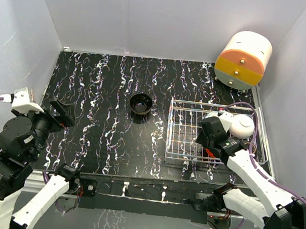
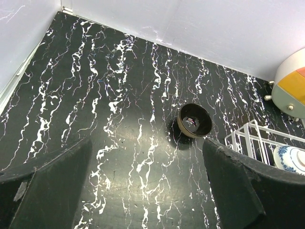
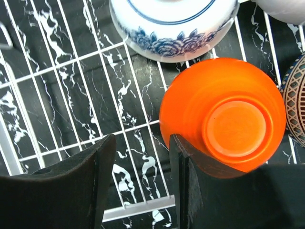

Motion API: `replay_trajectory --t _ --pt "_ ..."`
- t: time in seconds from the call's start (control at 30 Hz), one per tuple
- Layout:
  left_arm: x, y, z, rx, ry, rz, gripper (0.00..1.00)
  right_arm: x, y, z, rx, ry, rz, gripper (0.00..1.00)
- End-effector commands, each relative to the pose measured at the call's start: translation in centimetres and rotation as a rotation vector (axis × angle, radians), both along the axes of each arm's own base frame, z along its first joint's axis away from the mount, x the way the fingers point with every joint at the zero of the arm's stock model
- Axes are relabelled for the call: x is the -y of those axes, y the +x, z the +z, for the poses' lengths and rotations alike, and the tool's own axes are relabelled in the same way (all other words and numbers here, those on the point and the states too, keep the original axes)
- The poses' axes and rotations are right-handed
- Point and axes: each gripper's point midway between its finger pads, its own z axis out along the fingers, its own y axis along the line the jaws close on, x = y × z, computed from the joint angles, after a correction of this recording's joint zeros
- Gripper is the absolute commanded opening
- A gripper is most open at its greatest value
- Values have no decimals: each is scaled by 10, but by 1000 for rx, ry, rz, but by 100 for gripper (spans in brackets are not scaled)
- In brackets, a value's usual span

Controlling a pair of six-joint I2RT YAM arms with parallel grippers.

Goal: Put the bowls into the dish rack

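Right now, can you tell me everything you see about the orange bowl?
The orange bowl is small, round, bright and glossy. It lies upside down, foot ring up, inside the wire dish rack, close beside the blue-and-white bowl. The right gripper hangs over its near edge, jaws open, not around it.

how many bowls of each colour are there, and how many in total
black bowl: 1
white bowl: 1
blue-and-white bowl: 1
orange bowl: 1
brownish patterned bowl, only its edge in view: 1
total: 5
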Motion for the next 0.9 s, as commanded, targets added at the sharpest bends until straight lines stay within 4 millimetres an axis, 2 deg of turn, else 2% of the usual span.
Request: replay_trajectory --t 0.0,0.07,0.13,0.17,0.23,0.33,0.47,0.57,0.63,0.73,0.8,0.87 --pt "-6 -7 9 21 23 9 97 22 13 15 91 -37 -135 51" --pt "-7 -8 9 21 26 13 97 27 14 21 117 -41 -156 52" --pt "-7 -8 8 21 26 12 97 28 16 29 143 -39 -160 58" --pt "-7 -8 8 21 26 13 97 24 18 33 149 -31 -134 61" --pt "-7 -8 8 25 24 13 97 4 24 48 179 42 -46 63" --pt "-6 -6 7 25 19 15 97 -34 32 75 226 166 95 64" --pt "-5 -3 7 21 18 14 97 -83 42 114 290 208 237 65" --pt "-6 -2 10 27 17 21 97 -128 47 143 366 193 348 65" --pt "-7 -2 12 31 19 24 97 -167 51 159 406 207 474 65" --pt "-9 -3 14 31 22 34 97 -218 62 164 414 225 648 65" --pt "-11 -5 15 34 22 40 97 -244 72 165 425 220 717 65" --pt "-13 -7 16 37 23 47 97 -267 84 155 428 208 771 65"
